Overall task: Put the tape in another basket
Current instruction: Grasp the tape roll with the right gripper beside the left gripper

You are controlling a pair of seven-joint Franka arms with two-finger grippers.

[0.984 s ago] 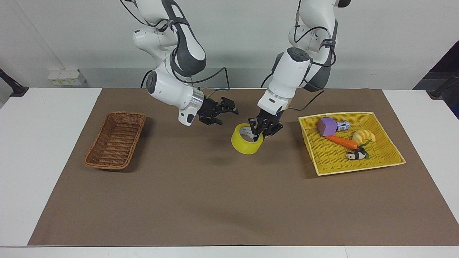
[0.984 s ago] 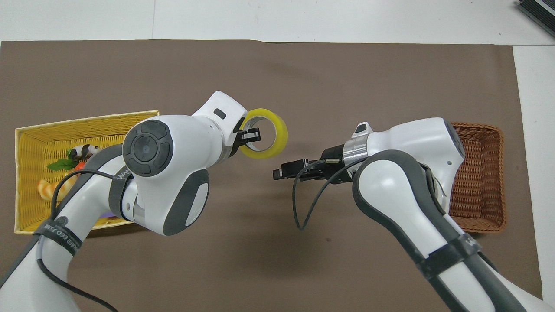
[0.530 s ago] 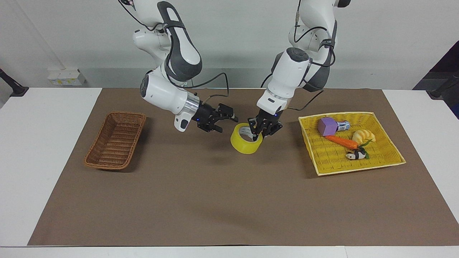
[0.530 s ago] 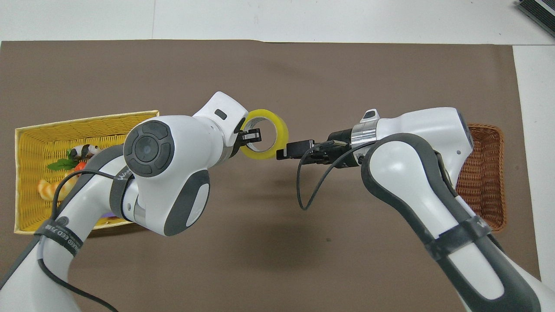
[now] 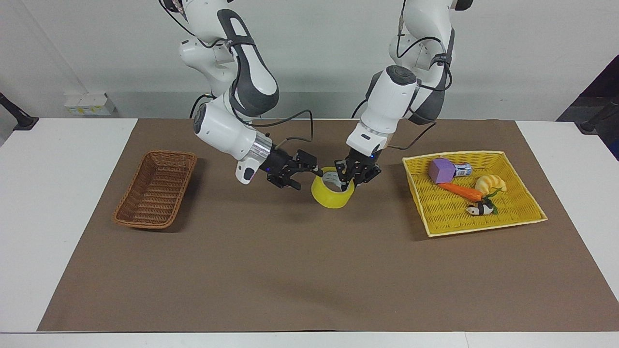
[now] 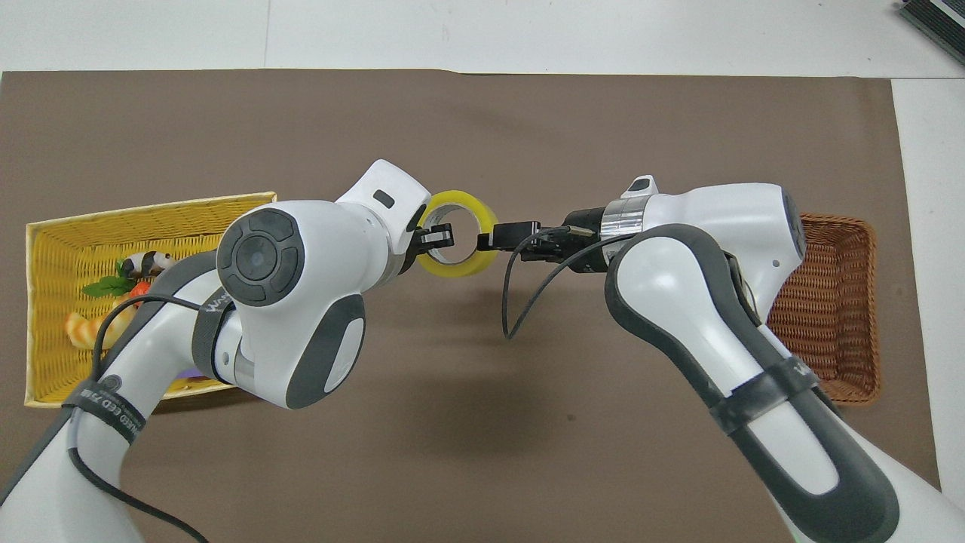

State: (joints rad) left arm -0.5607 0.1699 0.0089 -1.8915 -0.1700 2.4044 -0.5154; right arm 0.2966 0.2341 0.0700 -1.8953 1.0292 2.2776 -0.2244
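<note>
Above mat centre, facing view: left gripper (image 5: pixel 349 182) clamped on tape (image 5: pixel 331 193) wall; right gripper (image 5: pixel 303 174) spread at opposite rim. Overhead view: basket (image 6: pixel 833 302) well apart. Seat right fingers squarely before left lets go.

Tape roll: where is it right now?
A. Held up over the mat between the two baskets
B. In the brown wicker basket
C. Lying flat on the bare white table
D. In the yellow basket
A: the left hand grips the tape roll over the mat, between both baskets.
</note>
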